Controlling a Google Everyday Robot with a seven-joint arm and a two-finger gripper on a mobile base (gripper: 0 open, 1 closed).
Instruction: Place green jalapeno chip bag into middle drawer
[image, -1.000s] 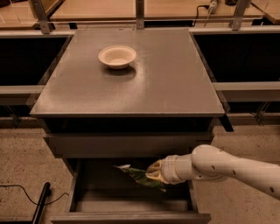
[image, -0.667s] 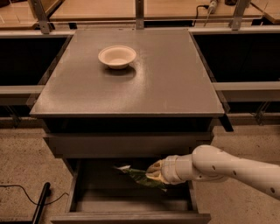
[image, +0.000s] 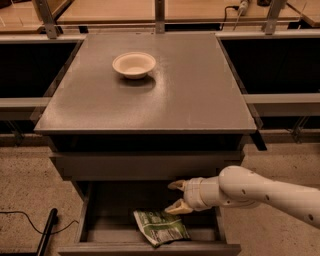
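Now dropped: green jalapeno chip bag (image: 161, 227), a second ago pinched in the hand (image: 176, 196) and hanging above the floor of the middle drawer (image: 84, 221), lying flat on that floor instead, toward the drawer's front and a little right of its middle, one corner close against the front wall. Hand released, its two pale fingers (image: 176, 185) spread apart, one over the other, hovering just behind and above the bag's rear edge, over the right half of the drawer; cannot tell whether the lower fingertip touches the crinkled foil. Reached in from the drawer's right side on a cream arm (image: 260, 192), much where it was a second ago. Drawer pulled wide open as before, with nothing else seen inside it. On the bag, a white label panel (image: 167, 231) facing up with dark print, too fine to read; no brand name made out, no other writing anywhere. Directly above the open drawer, the shut upper drawer front (image: 145, 165); above that, the grey worktop (image: 165, 105) with a cream round bowl (image: 134, 65) standing upright toward its back left, unchanged. Left of the drawer, on the speckled floor, a thin black cable (image: 22, 216).
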